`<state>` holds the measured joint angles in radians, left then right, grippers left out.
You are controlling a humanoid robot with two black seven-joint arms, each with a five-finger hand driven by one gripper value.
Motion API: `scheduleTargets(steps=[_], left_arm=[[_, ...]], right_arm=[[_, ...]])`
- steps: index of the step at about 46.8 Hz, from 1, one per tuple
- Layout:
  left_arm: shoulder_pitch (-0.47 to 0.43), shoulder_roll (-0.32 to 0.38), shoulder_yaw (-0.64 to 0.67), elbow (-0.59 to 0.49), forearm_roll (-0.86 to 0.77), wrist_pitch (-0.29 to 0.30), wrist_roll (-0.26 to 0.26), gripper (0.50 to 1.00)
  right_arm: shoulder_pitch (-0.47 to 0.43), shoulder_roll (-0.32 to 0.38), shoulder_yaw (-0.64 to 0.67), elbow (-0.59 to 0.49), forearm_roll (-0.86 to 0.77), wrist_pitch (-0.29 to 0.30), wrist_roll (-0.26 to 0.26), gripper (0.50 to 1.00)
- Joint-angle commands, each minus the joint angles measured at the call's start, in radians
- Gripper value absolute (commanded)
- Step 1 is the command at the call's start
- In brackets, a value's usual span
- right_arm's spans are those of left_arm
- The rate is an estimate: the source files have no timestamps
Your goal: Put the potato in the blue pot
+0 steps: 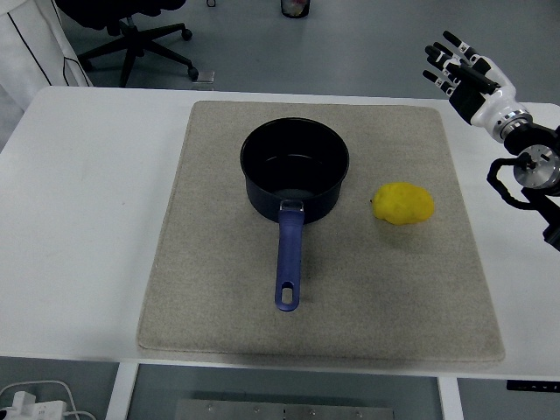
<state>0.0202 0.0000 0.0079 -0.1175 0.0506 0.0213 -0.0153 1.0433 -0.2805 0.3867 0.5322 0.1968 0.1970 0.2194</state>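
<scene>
head view looks down on a white table [96, 219] covered in the middle by a beige mat [394, 289]. a blue pot [295, 171] stands on the mat, empty, its handle pointing toward the near edge. the yellow potato [402, 203] lies on the mat to the right of the pot, apart from it. the right hand [466, 77] is raised at the far right edge, well apart from the potato, fingers spread and holding nothing. an office chair [131, 31] stands on the floor beyond the table.
</scene>
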Motion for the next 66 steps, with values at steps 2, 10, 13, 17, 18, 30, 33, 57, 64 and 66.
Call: scheduleTargets(steps=[2,10,13,17,18,30,33,57,64,66], left_arm=[[0.000,0.000,0.000,-0.001,0.000,0.000,0.000,0.996],[0.000,0.000,0.000,0.001,0.000,0.000,0.000,0.996],[0.000,0.000,0.000,-0.001,0.000,0.000,0.000,0.996],[0.000,0.000,0.000,0.001,0.000,0.000,0.000,0.996],[0.000,0.000,0.000,0.001,0.000,0.000,0.000,0.996],[0.000,0.000,0.000,0.001,0.000,0.000,0.000,0.996],[0.000,0.000,0.000,-0.001,0.000,0.000,0.000,0.996],[0.000,0.000,0.000,0.001,0.000,0.000,0.000,0.996],[0.000,0.000,0.000,0.001,0.000,0.000,0.000,0.996],[0.000,0.000,0.000,0.001,0.000,0.000,0.000,0.996]], right_arm=[[0.000,-0.005,0.000,0.000,-0.042,0.015,0.000,0.930],[0.000,-0.006,0.001,0.000,-0.082,0.050,0.001,0.930],[0.001,-0.006,0.000,0.000,-0.083,0.056,0.000,0.930],[0.003,-0.006,0.000,0.000,-0.097,0.059,0.000,0.930],[0.004,-0.006,0.000,0.000,-0.102,0.059,0.000,0.930],[0.017,-0.006,-0.005,0.002,-0.165,0.059,0.000,0.930],[0.018,-0.008,-0.005,0.002,-0.186,0.061,-0.002,0.930],[0.018,-0.112,-0.003,0.110,-0.333,0.098,-0.002,0.930],[0.026,-0.141,-0.005,0.175,-0.460,0.094,-0.002,0.930],[0.027,-0.154,-0.006,0.189,-0.494,0.094,-0.002,0.930]])
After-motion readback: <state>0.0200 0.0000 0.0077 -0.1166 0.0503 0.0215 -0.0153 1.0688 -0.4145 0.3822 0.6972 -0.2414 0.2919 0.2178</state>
